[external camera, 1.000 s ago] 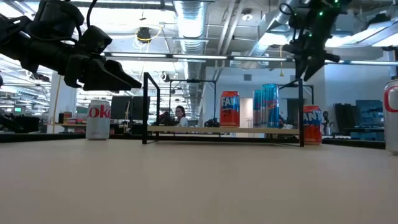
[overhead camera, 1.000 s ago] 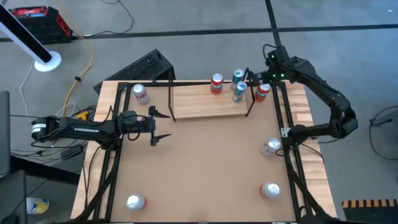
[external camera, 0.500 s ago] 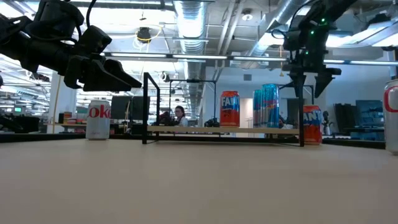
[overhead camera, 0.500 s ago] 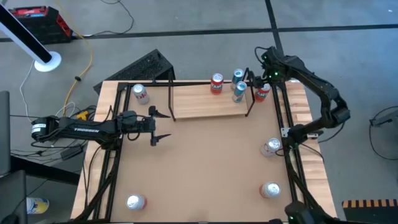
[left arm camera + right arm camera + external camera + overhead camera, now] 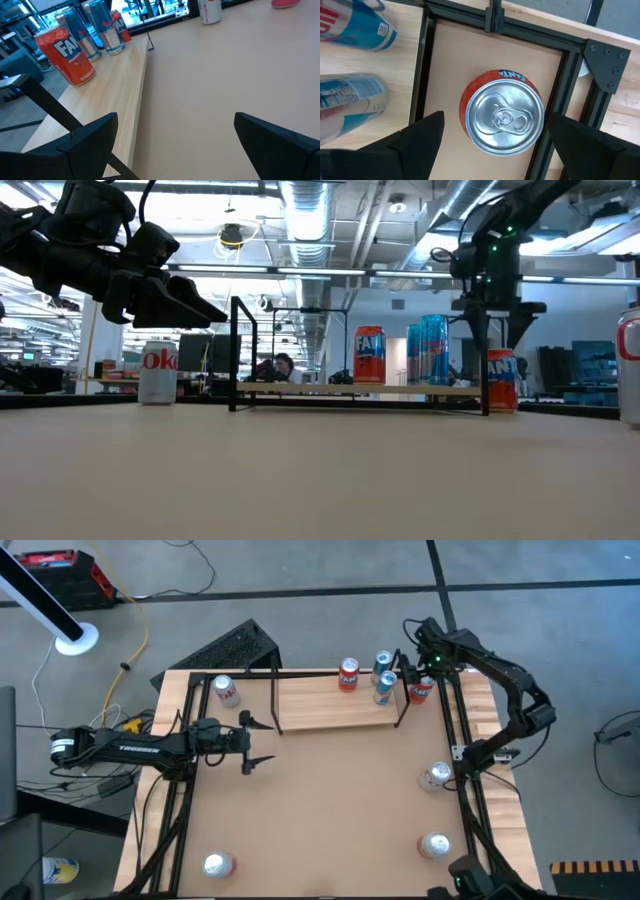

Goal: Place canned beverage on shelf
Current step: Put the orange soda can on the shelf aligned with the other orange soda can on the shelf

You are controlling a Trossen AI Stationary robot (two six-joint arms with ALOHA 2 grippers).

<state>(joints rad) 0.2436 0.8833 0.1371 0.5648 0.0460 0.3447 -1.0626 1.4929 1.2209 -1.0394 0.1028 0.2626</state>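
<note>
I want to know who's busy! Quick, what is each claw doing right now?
Left claw: open, holding nothing, above the bare tabletop in front of the shelf.
Right claw: open, right above the orange can beside the shelf, not gripping it.

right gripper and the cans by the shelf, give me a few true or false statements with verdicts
1. The right gripper hangs open directly above an orange can. True.
2. That orange can stands on the shelf. False: it stands on the tabletop just outside the shelf's right uprights.
3. Three cans stand on the shelf. True: one orange, two blue.
4. The left gripper holds a can. False: it is open and empty, near the shelf's left end.
</note>
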